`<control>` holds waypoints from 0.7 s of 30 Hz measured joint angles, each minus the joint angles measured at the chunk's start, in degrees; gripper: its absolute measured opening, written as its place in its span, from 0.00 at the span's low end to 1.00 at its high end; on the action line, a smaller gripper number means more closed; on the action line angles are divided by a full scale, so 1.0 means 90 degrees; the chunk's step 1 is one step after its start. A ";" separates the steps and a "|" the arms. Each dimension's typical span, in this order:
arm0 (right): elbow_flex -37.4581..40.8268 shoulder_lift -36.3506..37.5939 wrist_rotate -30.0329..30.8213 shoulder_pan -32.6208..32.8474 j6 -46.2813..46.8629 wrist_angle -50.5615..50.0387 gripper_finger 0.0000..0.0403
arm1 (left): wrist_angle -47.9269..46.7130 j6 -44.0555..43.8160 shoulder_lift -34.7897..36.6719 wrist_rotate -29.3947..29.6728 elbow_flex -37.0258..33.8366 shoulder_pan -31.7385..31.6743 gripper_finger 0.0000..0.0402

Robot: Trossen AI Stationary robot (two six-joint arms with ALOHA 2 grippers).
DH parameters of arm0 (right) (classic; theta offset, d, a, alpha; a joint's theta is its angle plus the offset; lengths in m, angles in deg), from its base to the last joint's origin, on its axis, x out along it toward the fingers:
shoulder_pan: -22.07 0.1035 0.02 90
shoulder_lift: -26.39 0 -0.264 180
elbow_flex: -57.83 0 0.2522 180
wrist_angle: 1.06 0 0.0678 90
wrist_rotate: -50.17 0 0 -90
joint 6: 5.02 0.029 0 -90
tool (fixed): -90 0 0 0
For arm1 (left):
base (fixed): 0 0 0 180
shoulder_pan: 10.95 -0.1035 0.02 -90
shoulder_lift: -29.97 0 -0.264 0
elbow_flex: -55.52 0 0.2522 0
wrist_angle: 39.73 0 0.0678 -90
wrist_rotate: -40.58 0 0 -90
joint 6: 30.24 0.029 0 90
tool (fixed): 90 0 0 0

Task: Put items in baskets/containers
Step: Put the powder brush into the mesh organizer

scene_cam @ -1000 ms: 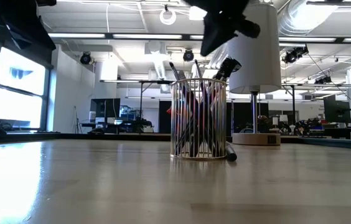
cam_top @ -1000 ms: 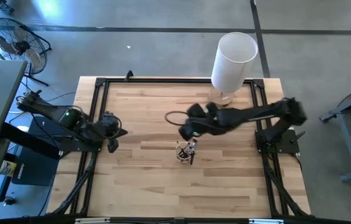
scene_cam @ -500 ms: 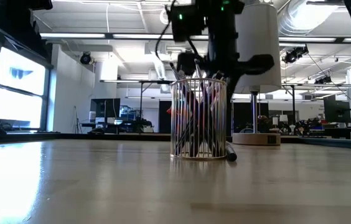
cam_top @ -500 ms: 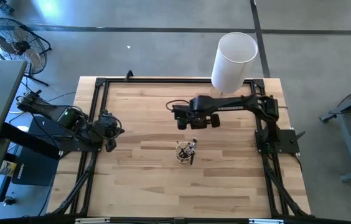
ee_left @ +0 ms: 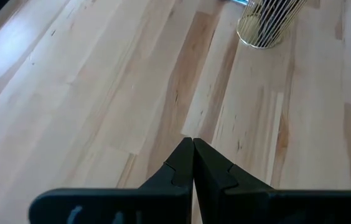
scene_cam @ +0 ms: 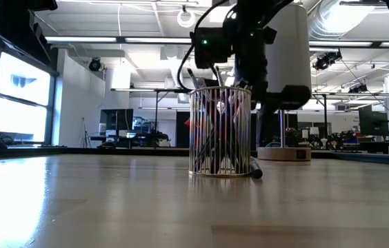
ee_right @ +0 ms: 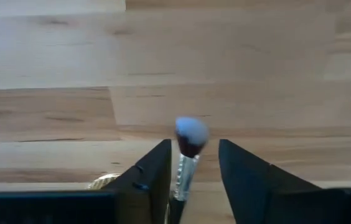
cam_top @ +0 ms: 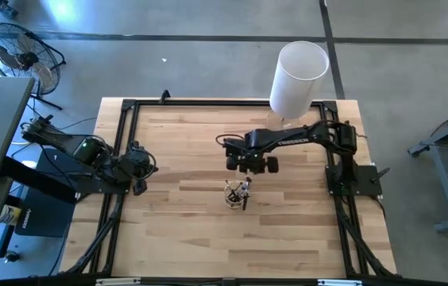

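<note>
The right hand (ee_right: 191, 171) is open around a thin, light, stiff brush (ee_right: 188, 144) beside the cup (cam_top: 234, 195), best held by its handle; the left hand (ee_left: 192, 163) is closed.

Table (cam_top: 184, 222): pale wood planks, light tan with darker brown streaks, edged by a black frame (cam_top: 121, 143). Cup (scene_cam: 220, 131): fine vertical ribbing, gold-tinted at its foot. Brushes (scene_cam: 215, 127) inside the cup: dark handles, some reddish, though hard to tell through the ribs. Brush (ee_right: 188, 146) just beside the cup: silver collar, dark brown bristles fading to white tips. Both arms black. Cylinder (cam_top: 298, 78) beyond the cup: plain white.
</note>
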 joint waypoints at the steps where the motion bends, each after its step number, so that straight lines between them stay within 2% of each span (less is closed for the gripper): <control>1: 0.0100 0.0001 -0.0041 0.0016 0.0070 0.0165 0.33 | 0.0001 -0.0002 0.0001 -0.0028 0.0000 0.0000 0.00; 5: 0.0408 -0.0002 -0.0125 0.0067 0.0249 0.0443 0.38 | 0.0002 -0.0016 0.0001 -0.0172 0.0000 0.0000 0.00; 10: 0.0685 -0.0007 -0.0227 0.0176 0.0441 0.0769 0.39 | 0.0002 -0.0016 0.0000 -0.0206 0.0000 0.0000 0.00; 16: 0.1003 -0.0005 -0.0152 0.0247 0.0605 0.1508 0.36 | 0.0002 -0.0017 -0.0004 -0.0204 0.0000 0.0000 0.00; 21: 0.1109 0.0018 -0.0031 0.0286 0.0627 0.1517 0.31 | 0.0006 -0.0061 -0.0004 -0.0209 0.0002 0.0000 0.00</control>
